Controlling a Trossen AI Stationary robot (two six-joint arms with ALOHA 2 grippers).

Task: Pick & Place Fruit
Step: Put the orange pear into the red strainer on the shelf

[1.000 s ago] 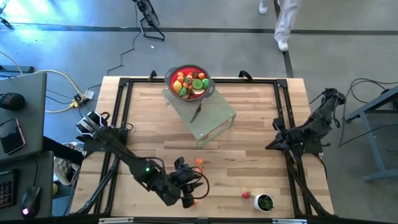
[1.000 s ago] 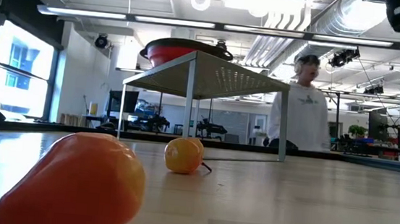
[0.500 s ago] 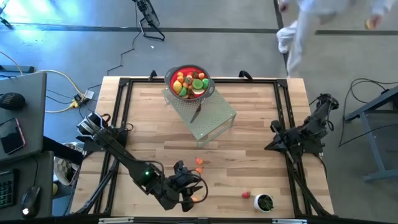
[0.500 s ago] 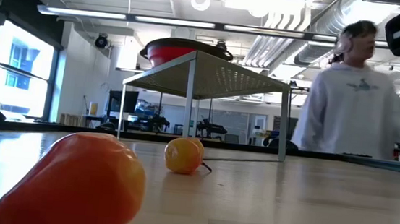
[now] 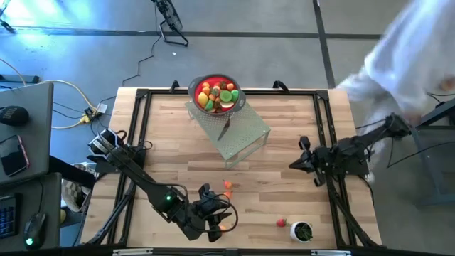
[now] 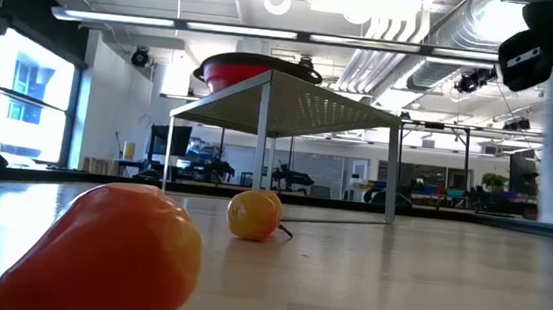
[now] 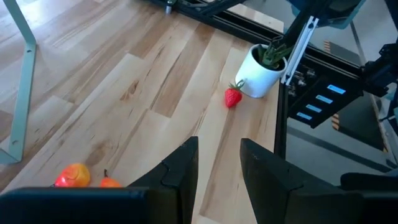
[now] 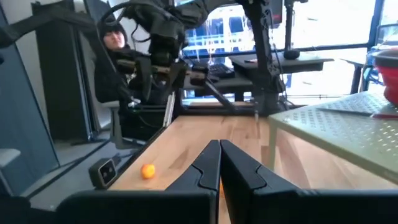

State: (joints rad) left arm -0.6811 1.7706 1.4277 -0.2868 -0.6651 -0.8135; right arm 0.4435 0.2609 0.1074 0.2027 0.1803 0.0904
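Both of my tools are over the wooden surface [image 5: 284, 121]. From above, my left tool [image 5: 217, 226] sits low at the near edge. A small orange fruit piece [image 5: 227, 227] is just beside it, and I cannot tell whether they touch. Two more fruit pieces [image 5: 227, 186] lie near it. My right tool [image 5: 293, 164] hangs off to the right side. A red bowl [image 5: 195, 85] heaped with fruit stands on a mesh stand [image 5: 245, 135] at the far edge, with a knife [image 5: 225, 129] beside it. A strawberry [image 5: 281, 222] lies just beside a white cup [image 5: 303, 231] of greenery.

At surface height, a big orange-red fruit [image 6: 97, 255] fills the foreground. A small yellow-orange one [image 6: 254, 215] lies behind it, in front of the stand [image 6: 292, 91].

Past my left tool [image 7: 217, 180], the fingers [image 7: 183, 171] stand parted with bare wood between them, holding nothing. The strawberry [image 7: 232, 97] touches the cup [image 7: 258, 74] ahead.

Past my right tool [image 8: 219, 163], the fingers are pressed together and empty. A little orange fruit [image 8: 147, 171] lies well ahead.
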